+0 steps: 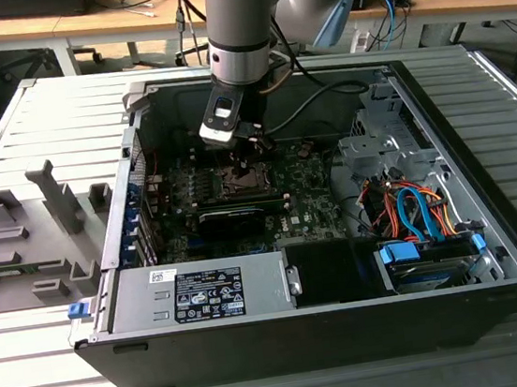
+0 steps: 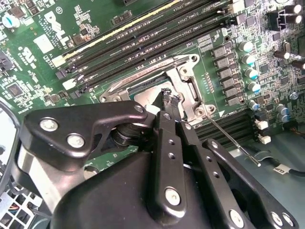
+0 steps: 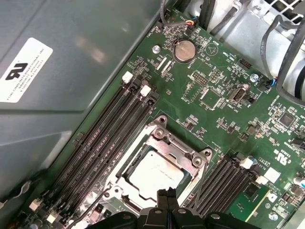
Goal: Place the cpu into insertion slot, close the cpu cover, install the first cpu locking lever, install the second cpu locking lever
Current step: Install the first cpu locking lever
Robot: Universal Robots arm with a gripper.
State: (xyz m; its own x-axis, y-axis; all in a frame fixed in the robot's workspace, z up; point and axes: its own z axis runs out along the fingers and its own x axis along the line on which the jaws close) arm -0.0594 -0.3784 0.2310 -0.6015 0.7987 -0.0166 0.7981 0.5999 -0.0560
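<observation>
cpu [image 3: 155,174] seen seated under cpu cover [image 3: 186,143] in first wrist view, gripper [image 3: 167,192] pinched tight, probably empty, thin lever rod [image 2: 233,139] caught in second wrist view

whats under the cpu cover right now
The cpu lies under it, silver top showing through the cut-out of the cpu cover. Most of the insertion slot is covered by the chip, and the gripper hides one edge of the frame.
</observation>
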